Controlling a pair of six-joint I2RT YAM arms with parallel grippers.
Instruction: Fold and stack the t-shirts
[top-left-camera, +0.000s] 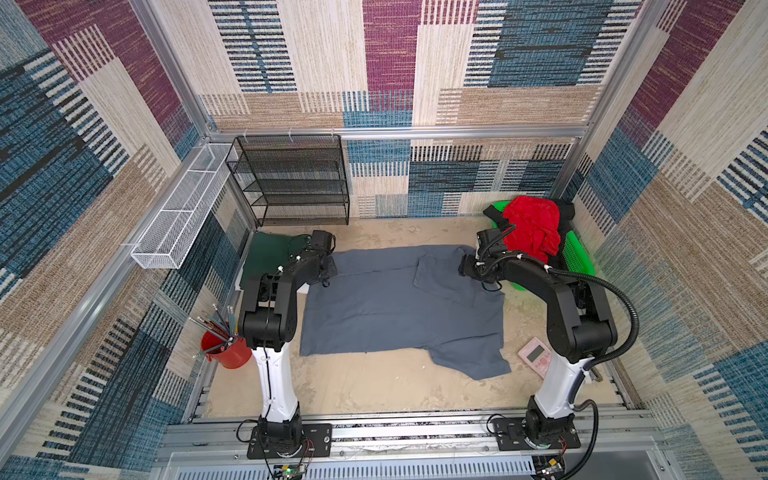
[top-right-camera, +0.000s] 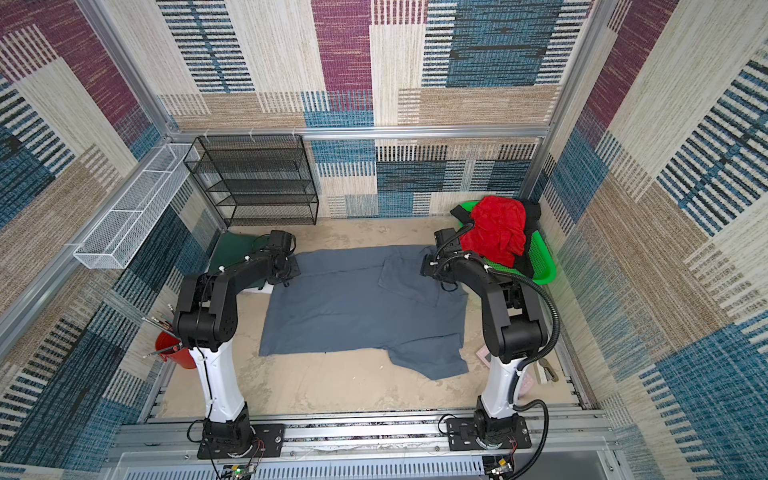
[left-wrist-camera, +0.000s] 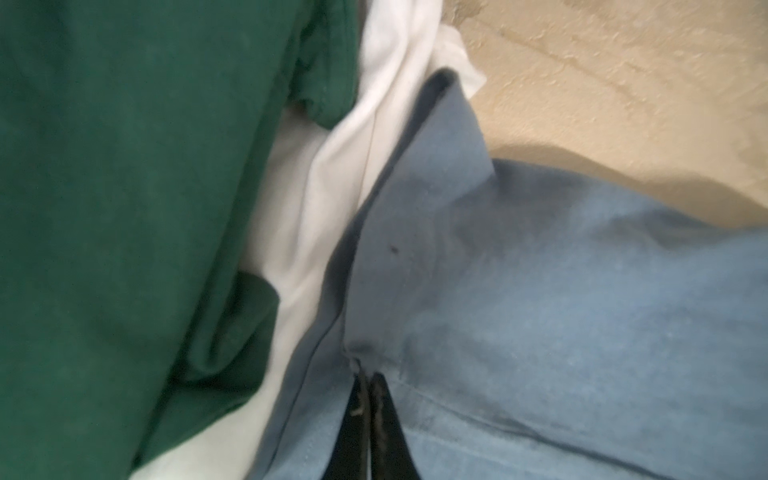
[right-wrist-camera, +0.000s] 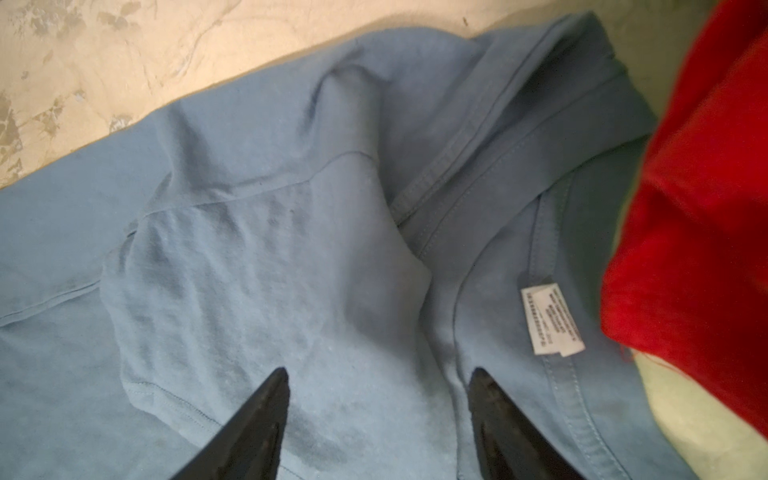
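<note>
The slate grey shirt (top-left-camera: 399, 316) lies spread flat mid-table, one sleeve trailing near-right. At its far-left corner we see the left gripper (left-wrist-camera: 369, 384) clenched on its edge. The right gripper (right-wrist-camera: 380, 374) stands released over the collar end. Far left, the dark green shirt (top-left-camera: 266, 253) tops the white shirt (left-wrist-camera: 332, 174). Far right, the red shirt (top-left-camera: 532, 226) and black shirt (top-left-camera: 566, 208) fill the green basket (top-left-camera: 578, 253).

In both top views the arms (top-left-camera: 540, 274) are hiding the tips of the left gripper (left-wrist-camera: 369, 376) and right gripper (right-wrist-camera: 380, 370) from you. The red shirt (top-left-camera: 532, 228) is covering most of the black shirt (top-left-camera: 567, 210), and the green shirt (left-wrist-camera: 124, 208) most of the white shirt (left-wrist-camera: 324, 187). The label (right-wrist-camera: 552, 320) print on the grey shirt (right-wrist-camera: 249, 270) is showing too small for you to read.
</note>
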